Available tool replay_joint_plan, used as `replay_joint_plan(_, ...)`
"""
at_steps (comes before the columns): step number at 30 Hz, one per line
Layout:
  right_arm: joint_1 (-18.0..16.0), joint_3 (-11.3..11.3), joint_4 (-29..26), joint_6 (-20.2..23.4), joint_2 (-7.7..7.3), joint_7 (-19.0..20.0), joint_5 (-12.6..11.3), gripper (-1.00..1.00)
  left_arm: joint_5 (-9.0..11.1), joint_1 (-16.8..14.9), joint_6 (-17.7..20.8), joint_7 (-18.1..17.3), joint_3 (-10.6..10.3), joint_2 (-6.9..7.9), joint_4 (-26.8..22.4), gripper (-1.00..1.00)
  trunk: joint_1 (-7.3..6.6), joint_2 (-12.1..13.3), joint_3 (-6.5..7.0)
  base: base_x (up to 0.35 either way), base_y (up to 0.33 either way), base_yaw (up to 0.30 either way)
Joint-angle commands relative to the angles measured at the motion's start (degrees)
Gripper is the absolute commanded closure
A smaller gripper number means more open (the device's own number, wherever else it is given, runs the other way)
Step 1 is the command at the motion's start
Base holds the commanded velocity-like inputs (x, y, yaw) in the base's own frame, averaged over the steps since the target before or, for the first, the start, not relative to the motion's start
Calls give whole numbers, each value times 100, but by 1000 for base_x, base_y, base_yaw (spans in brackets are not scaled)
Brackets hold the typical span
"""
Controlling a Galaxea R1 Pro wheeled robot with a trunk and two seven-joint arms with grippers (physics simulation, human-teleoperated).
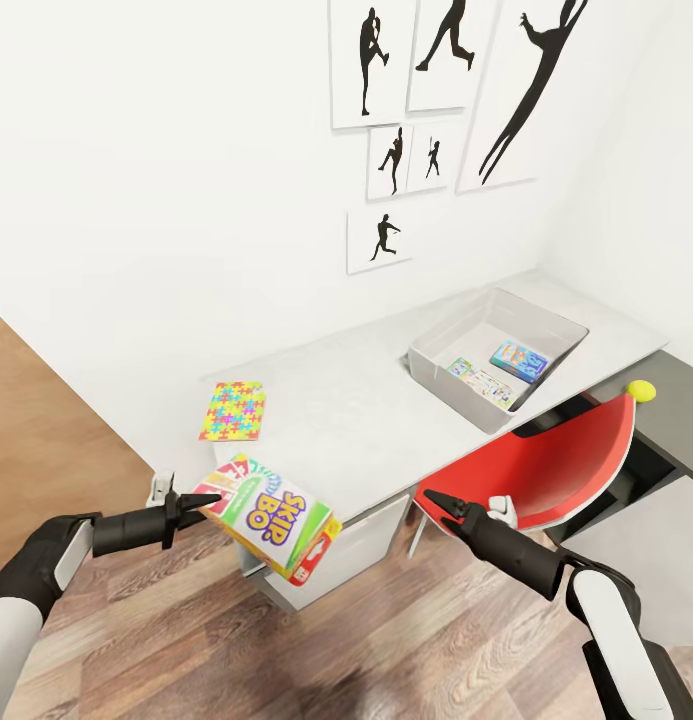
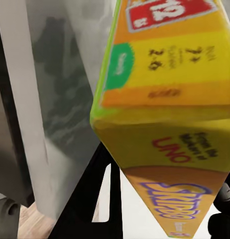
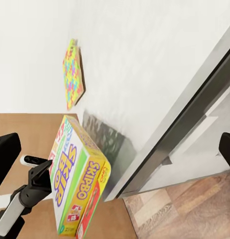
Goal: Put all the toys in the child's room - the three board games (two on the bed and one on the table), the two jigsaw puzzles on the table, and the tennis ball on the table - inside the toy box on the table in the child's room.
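Observation:
My left gripper (image 1: 210, 497) is shut on the corner of a Skip-Bo board game (image 1: 273, 516), which hangs tilted over the floor just off the table's (image 1: 356, 410) front left corner. The left wrist view has the box (image 2: 165, 99) up close between dark fingers (image 2: 85, 204). A jigsaw puzzle (image 1: 232, 411) lies flat on the table's left end. The toy box (image 1: 431, 368) stands at the table's right end with two flat game boxes (image 1: 519, 360) inside. A tennis ball (image 1: 641, 390) sits beyond the chair, at the right. My right gripper (image 1: 432, 498) is open and empty by the chair.
A red chair (image 1: 561, 465) is pushed against the table's front, right beside my right arm. A lower dark grey unit (image 1: 681, 395) adjoins the table on the right. Wood floor (image 1: 286, 650) lies below both arms. Silhouette pictures (image 1: 391, 160) hang on the white wall.

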Motion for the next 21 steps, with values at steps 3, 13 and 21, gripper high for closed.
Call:
replay_joint_plan(3, -4, -10, 4, 7, 1, 58, 53, -100, -3, -4, 47, -18, 6, 4, 1, 100, 3, -10, -9, 0, 0, 0)
replay_joint_plan(13, -4, -7, 3, -7, 1, 70, 55, -100, -4, -4, 69, -19, 6, 60, 1, 100, 3, -10, -9, -46, 0, 0)
replay_joint_plan(21, -4, -12, 2, -4, 1, 70, 50, -100, -5, -4, 70, -18, 3, 68, 1, 100, 3, -10, -9, -84, 0, 0)
